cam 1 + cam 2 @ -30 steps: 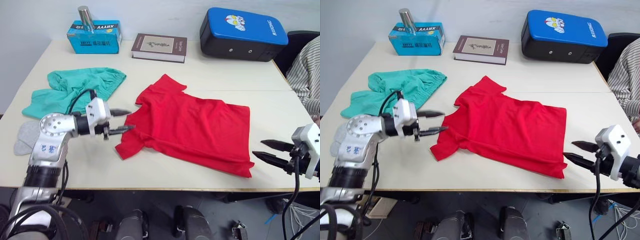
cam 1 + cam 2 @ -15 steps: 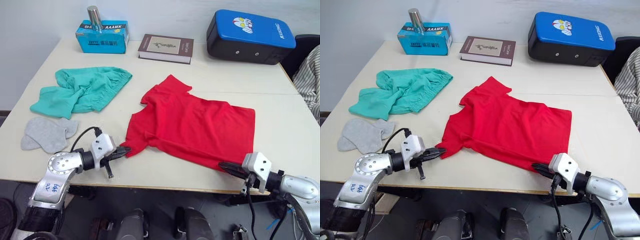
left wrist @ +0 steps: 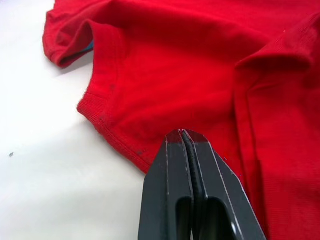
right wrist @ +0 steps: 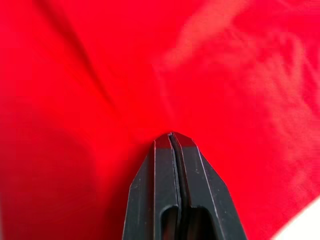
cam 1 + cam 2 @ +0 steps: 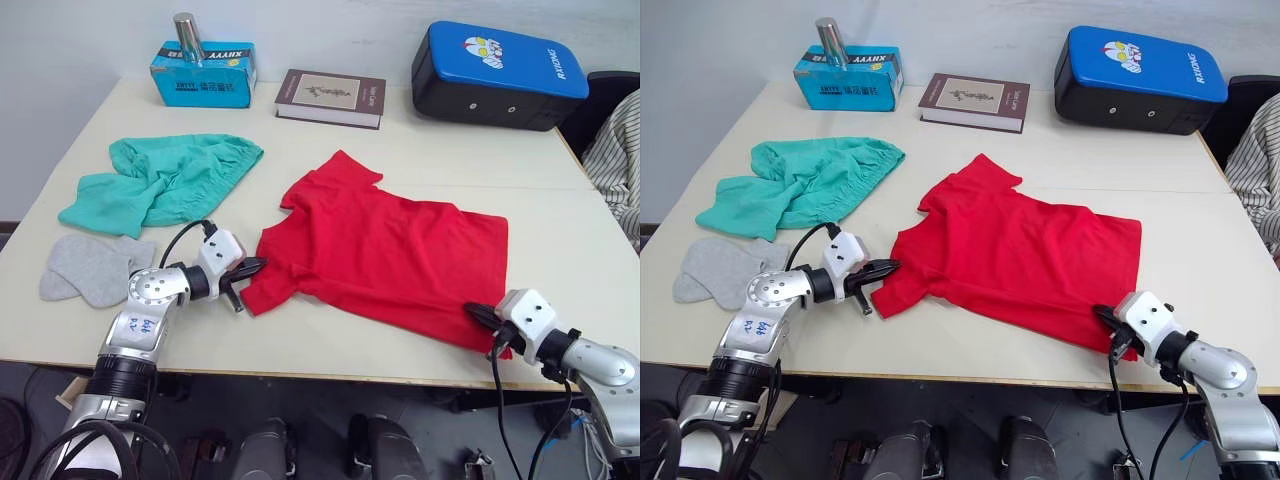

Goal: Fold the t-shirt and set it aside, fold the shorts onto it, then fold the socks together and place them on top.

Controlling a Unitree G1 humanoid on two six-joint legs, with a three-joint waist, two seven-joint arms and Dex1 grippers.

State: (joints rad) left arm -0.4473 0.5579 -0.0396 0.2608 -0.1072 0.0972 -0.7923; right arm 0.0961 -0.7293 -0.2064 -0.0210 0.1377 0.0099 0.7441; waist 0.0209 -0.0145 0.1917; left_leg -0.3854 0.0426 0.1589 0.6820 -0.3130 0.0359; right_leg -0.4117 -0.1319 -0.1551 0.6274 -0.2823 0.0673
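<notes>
Red cloth, the t-shirt (image 5: 385, 255), lies spread flat in the middle of the counter (image 5: 420, 150), collar to the left. My left end effector (image 5: 252, 268) has its fingers pressed together at the near left sleeve hem; whether any cloth is pinched there I cannot tell. My right end effector (image 5: 1106, 318) is resting on top of the shirt near its near right corner, fingers together with red fabric nearly flat under the tips. Left of the shirt, well apart, the shorts (image 5: 160, 180) lie crumpled, and the socks (image 5: 90, 270) lie just near of them. Along the far edge sit a blue box (image 5: 203, 73), a book (image 5: 330, 97) and a blue case (image 5: 498, 73).
</notes>
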